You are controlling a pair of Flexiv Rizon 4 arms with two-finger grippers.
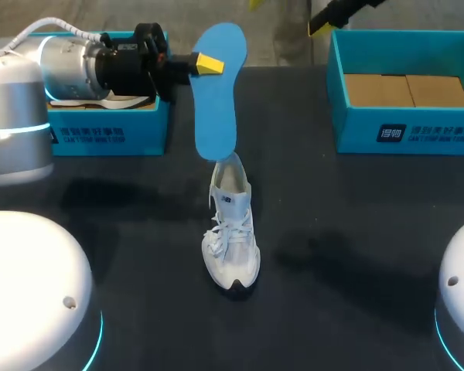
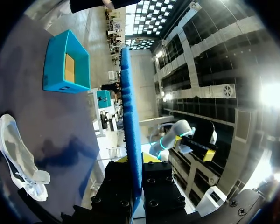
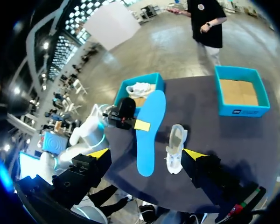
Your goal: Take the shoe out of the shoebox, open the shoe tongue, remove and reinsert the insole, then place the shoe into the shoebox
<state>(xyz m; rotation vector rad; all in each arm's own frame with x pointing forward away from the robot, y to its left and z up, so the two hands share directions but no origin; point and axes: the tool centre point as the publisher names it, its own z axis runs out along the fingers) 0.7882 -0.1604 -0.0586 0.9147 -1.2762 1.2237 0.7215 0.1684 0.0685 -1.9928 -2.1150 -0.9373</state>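
Blue insole (image 1: pixel 219 89) looks like matt foam, its edge pitted and spongy up close. The shoe (image 1: pixel 232 236) is white woven mesh with cloth laces. The dark surface (image 1: pixel 356 247) is matt and soft-looking. The shoebox (image 1: pixel 406 135) is smooth teal card with a raw brown cardboard floor. The left arm (image 1: pixel 66 62) is satin silver metal, and the left tool (image 1: pixel 209 64) is matt black with yellow plastic tips.

The left arm (image 1: pixel 69 58) is a silver cylinder with a white ribbed cable (image 1: pixel 66 29) and a glowing cyan ring (image 1: pixel 15 130). The left gripper (image 2: pixel 136 159) is black blocks with round screw heads (image 2: pixel 151 203) and yellow tips. The right gripper (image 3: pixel 147 154) has black fingers (image 3: pixel 84 170) tipped with yellow wedges. White domed bases (image 1: pixel 23 294) carry cyan bands.
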